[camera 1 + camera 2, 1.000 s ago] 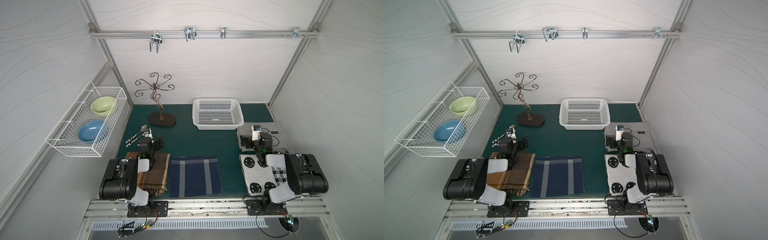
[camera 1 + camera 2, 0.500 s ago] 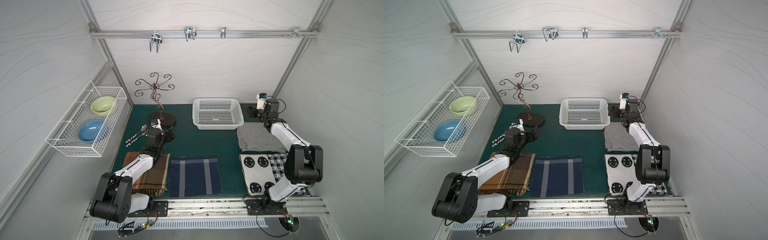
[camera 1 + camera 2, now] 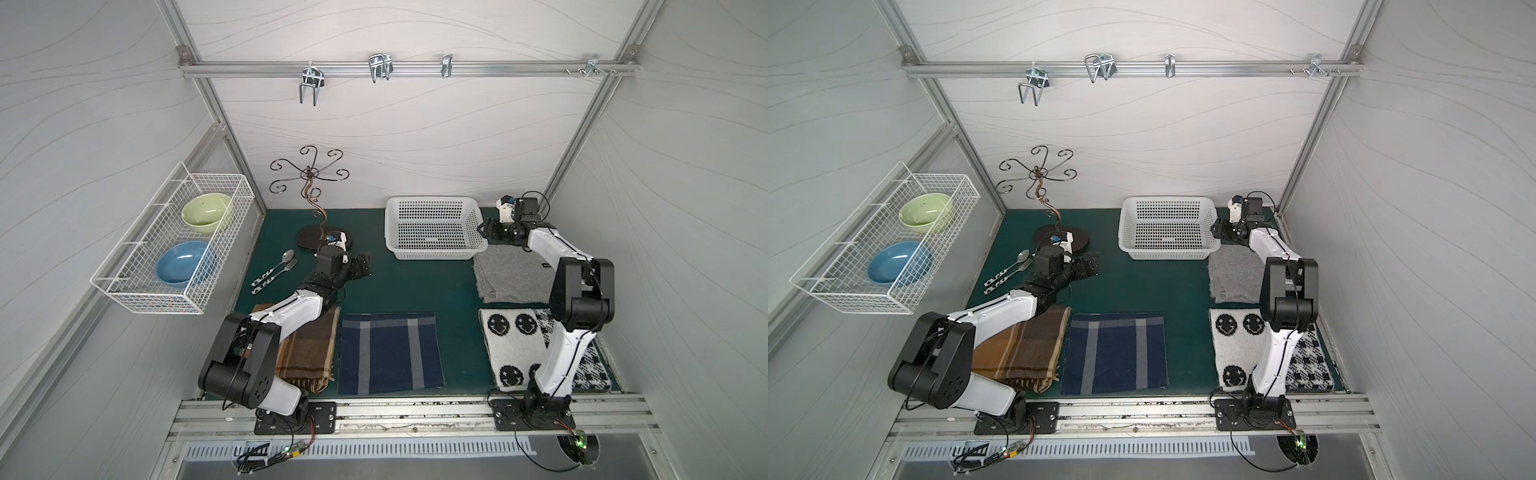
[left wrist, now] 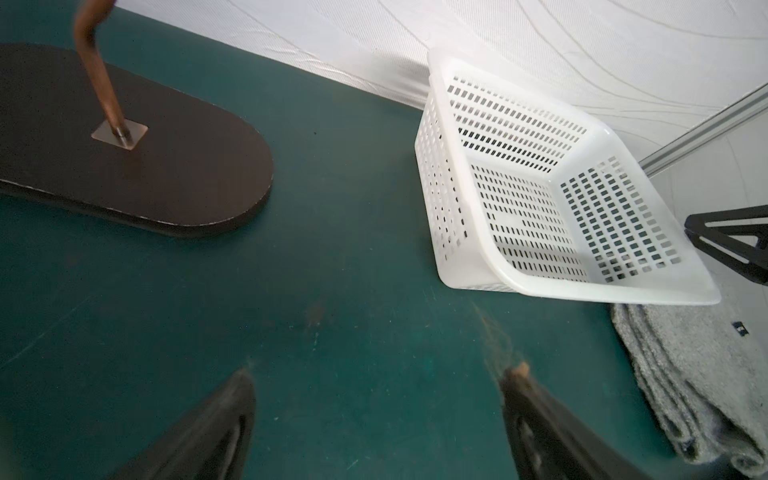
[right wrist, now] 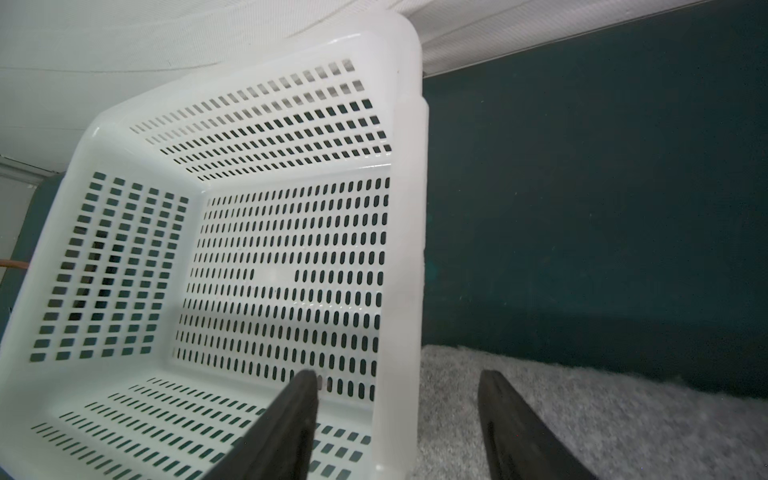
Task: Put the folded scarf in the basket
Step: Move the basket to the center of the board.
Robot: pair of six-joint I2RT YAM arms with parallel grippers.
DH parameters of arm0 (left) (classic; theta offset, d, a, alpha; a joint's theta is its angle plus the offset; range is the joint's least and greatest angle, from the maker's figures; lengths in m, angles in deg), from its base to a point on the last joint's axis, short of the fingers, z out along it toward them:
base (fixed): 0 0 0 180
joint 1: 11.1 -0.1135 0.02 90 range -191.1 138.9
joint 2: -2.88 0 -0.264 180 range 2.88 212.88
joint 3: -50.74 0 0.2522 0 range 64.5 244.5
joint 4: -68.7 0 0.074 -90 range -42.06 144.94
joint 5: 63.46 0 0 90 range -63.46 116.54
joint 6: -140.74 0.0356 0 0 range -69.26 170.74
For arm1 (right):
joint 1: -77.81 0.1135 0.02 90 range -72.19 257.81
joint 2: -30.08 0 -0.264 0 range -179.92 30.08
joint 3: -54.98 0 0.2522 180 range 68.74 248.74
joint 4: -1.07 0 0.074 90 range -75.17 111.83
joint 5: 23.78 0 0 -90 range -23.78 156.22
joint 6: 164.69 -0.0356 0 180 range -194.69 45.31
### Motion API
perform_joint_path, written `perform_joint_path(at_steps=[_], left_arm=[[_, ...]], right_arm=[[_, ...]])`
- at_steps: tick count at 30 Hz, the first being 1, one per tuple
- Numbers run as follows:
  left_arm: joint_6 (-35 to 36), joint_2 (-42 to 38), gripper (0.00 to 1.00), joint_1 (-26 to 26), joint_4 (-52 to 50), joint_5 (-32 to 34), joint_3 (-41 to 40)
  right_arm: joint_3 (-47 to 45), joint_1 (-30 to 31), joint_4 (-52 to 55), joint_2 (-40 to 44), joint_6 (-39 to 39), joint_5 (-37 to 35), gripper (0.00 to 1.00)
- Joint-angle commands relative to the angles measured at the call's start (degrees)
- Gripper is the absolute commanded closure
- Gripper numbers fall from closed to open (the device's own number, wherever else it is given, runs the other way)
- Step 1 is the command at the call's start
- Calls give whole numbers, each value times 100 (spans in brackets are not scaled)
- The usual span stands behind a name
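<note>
While the grey folded scarf is partly hidden by the right arm beside the basket, the right gripper is seen parted astride its wall; the left gripper is spread empty.

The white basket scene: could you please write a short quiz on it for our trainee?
1. True or false: the basket holds a scarf.
2. Which folded scarf lies closest to the basket? A. grey scarf B. navy plaid scarf C. brown plaid scarf
3. What do the fingers of the right gripper straddle?
Key: 1 false; 2 A; 3 the basket's side wall.
</note>
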Motion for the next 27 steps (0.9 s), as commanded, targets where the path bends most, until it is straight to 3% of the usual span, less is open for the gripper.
perform_joint_path(at_steps=[1,3,6,12,17,19,23,27], left_arm=[[92,170,5,77,206,-77,392],[48,204,5,87,278,-108,389],[198,218,5,122,221,-162,406],[450,96,3,118,-201,55,430],[393,103,3,122,-474,474,438],[361,95,3,121,-457,473,411],[256,60,3,122,-484,487,402],[172,-32,2,122,-551,925,360]], right_arm=[[150,80,162,-171,12,149,44],[206,132,164,-194,-6,241,55],[241,264,255,-135,75,116,61],[-8,436,376,68,177,-121,65],[-186,585,491,189,388,-231,67],[-190,658,588,190,492,-290,72],[-277,836,741,261,636,-505,73],[-332,1073,1119,395,796,-823,76]])
